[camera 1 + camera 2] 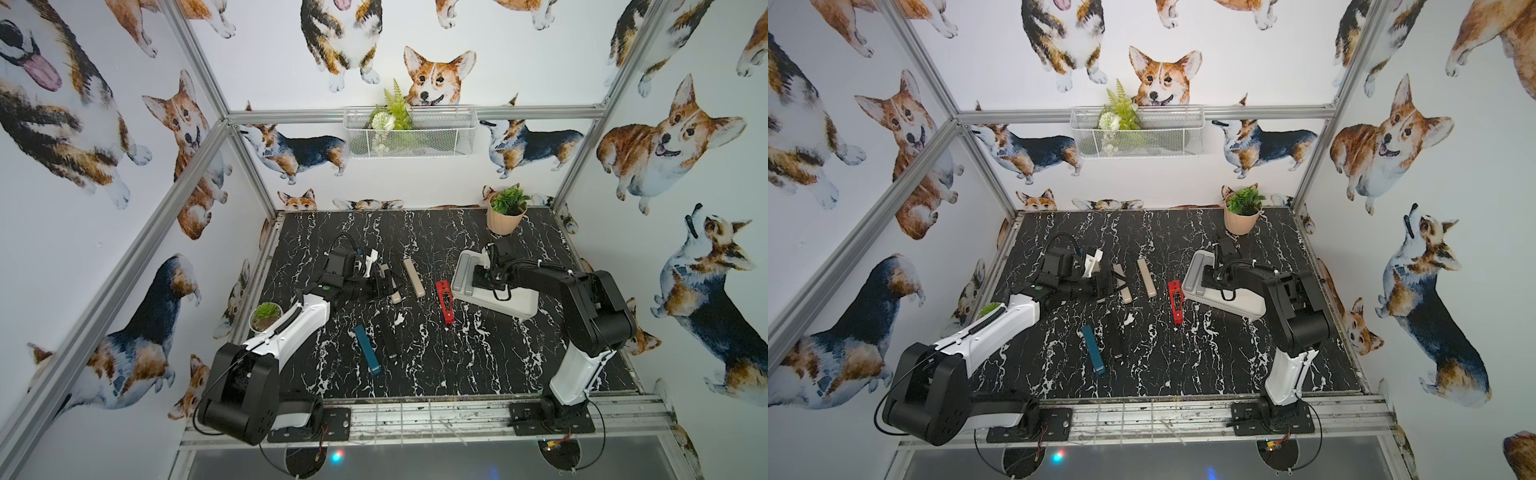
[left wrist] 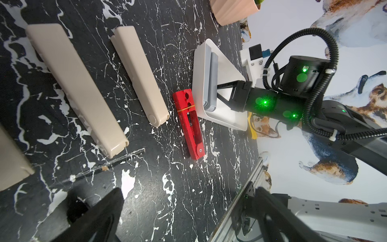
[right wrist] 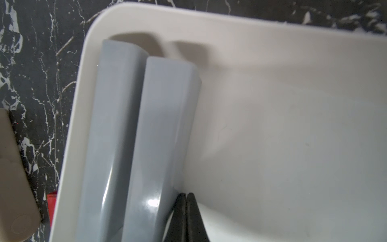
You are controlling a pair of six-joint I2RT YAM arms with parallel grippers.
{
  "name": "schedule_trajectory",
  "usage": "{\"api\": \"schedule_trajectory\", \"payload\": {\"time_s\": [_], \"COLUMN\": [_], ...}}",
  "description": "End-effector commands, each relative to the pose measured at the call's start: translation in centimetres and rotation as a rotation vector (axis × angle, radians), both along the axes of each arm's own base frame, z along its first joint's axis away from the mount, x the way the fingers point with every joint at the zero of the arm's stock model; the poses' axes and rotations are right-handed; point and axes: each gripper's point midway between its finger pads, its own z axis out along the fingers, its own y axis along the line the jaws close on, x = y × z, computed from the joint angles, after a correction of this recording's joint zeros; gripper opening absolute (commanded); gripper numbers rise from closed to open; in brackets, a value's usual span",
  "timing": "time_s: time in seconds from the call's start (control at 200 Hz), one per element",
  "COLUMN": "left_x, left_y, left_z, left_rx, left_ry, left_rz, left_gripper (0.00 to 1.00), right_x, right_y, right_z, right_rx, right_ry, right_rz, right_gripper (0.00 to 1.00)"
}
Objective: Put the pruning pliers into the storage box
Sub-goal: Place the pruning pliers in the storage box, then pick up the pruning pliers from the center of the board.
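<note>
The white storage box (image 1: 515,305) (image 3: 272,125) lies at the right of the table. Two grey pruning pliers (image 1: 464,275) (image 3: 134,136) lie side by side along its left wall. My right gripper (image 3: 186,197) (image 2: 217,90) is shut on nothing, its tips low inside the box right beside the inner grey one. My left gripper (image 2: 188,194) (image 1: 382,286) stands wide open over the table with nothing between its fingers. Beige pliers (image 2: 77,88) (image 2: 140,75) lie near it, a third (image 2: 10,157) at the frame's edge. Red (image 1: 444,301), teal (image 1: 368,349) and black (image 1: 388,336) pliers lie loose.
A peach pot with a plant (image 1: 505,220) stands at the back right behind the box. A small white pot with a plant (image 1: 264,318) sits at the table's left edge by my left arm. A wire-mesh basket (image 1: 409,131) hangs on the back wall.
</note>
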Motion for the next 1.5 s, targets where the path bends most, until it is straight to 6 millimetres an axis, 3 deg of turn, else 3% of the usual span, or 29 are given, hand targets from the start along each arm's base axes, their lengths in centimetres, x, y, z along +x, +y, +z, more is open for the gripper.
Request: {"api": "schedule_trajectory", "payload": {"time_s": [0.0, 0.12, 0.13, 0.155, 0.45, 0.696, 0.981, 1.046, 1.071, 1.246, 1.496], "left_x": [0.5, 0.5, 1.1, 1.2, 1.1, 1.1, 0.6, 0.4, -0.3, -1.6, -3.8], "left_y": [-0.1, -0.2, -0.4, -0.4, -0.4, 0.2, 0.5, 0.7, 0.9, 1.7, 3.0], "left_z": [0.4, 0.1, 1.2, 1.6, 1.5, 1.6, 2.4, 2.9, 1.6, 1.3, 0.9], "left_rx": [-0.005, -0.003, -0.012, -0.015, -0.015, -0.005, -0.015, -0.016, -0.005, 0.002, 0.026], "left_ry": [-0.032, -0.023, -0.049, -0.057, -0.056, -0.066, -0.075, -0.087, -0.059, -0.049, -0.026], "left_rz": [-0.010, -0.012, -0.013, -0.014, -0.016, -0.009, -0.005, 0.000, -0.001, 0.010, 0.032], "left_gripper": [1.00, 1.00, 1.00, 1.00, 1.00, 1.00, 1.00, 1.00, 1.00, 1.00, 1.00], "right_x": [0.7, 0.8, 0.8, 0.8, 0.2, -0.7, -1.7, -2.1, -2.2, -4.1, -6.8], "right_y": [0.8, 1.0, 1.0, 1.0, 0.0, -1.3, -1.6, -1.3, -1.1, 1.3, 4.3], "right_z": [0.5, 0.6, 0.6, 0.6, 0.8, 2.5, 5.3, 6.1, 6.4, 8.3, 9.2], "right_rx": [0.048, 0.060, 0.060, 0.060, 0.005, -0.049, -0.039, -0.016, -0.009, 0.003, 0.046], "right_ry": [-0.021, -0.020, -0.020, -0.019, -0.015, -0.049, -0.094, -0.106, -0.112, -0.149, -0.158], "right_rz": [-0.001, 0.002, 0.002, 0.002, 0.000, -0.006, -0.009, -0.008, -0.005, 0.051, 0.088], "right_gripper": [0.00, 0.00, 0.00, 0.00, 0.00, 0.03, 0.41, 0.45, 0.46, 0.59, 0.61]}}
